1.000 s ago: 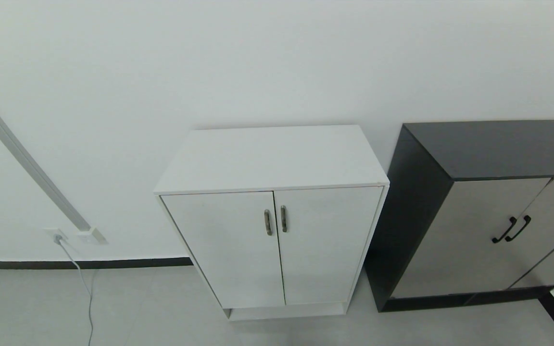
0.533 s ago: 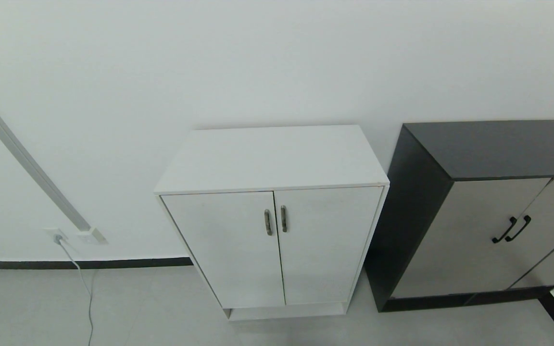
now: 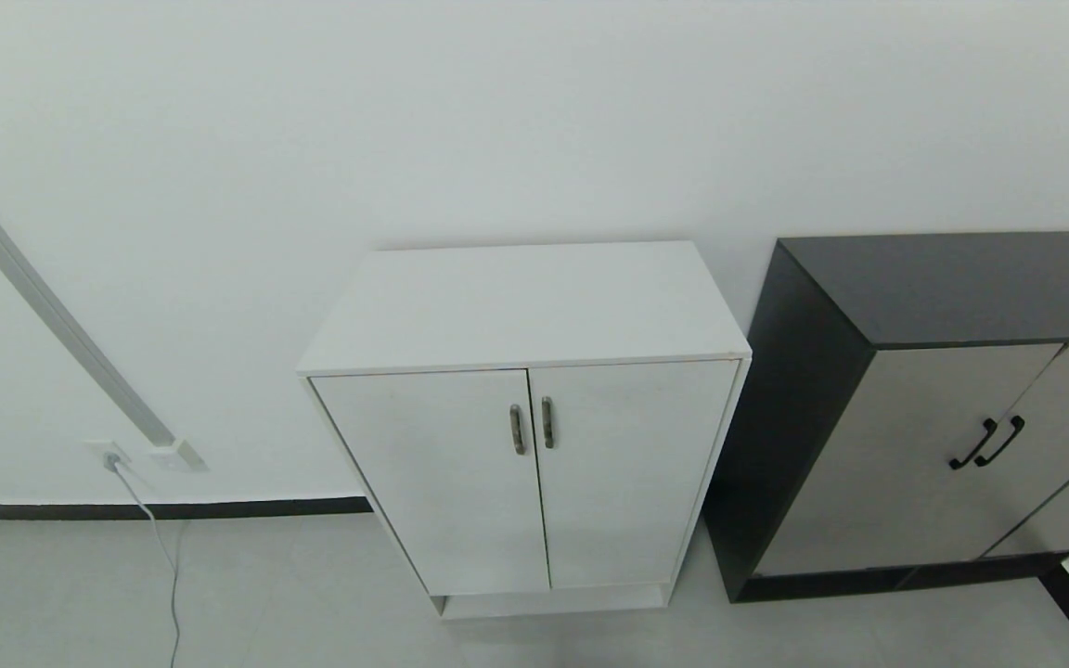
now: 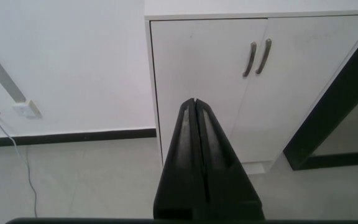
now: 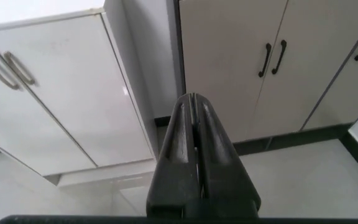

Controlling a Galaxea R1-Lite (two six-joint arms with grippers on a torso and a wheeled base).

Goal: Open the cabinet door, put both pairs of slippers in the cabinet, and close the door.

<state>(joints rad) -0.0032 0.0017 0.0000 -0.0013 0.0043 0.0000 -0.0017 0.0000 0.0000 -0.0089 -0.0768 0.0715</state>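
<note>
A white two-door cabinet stands against the wall, both doors shut, with two grey vertical handles side by side at the middle. In the left wrist view my left gripper is shut with nothing in it, held back from the cabinet and level with its left door. In the right wrist view my right gripper is shut and empty, in front of the gap between the white cabinet and its dark neighbour.
A black cabinet with grey doors and black handles stands right of the white one. A wall socket with a cable running down to the floor sits to the left. Grey floor lies open in front.
</note>
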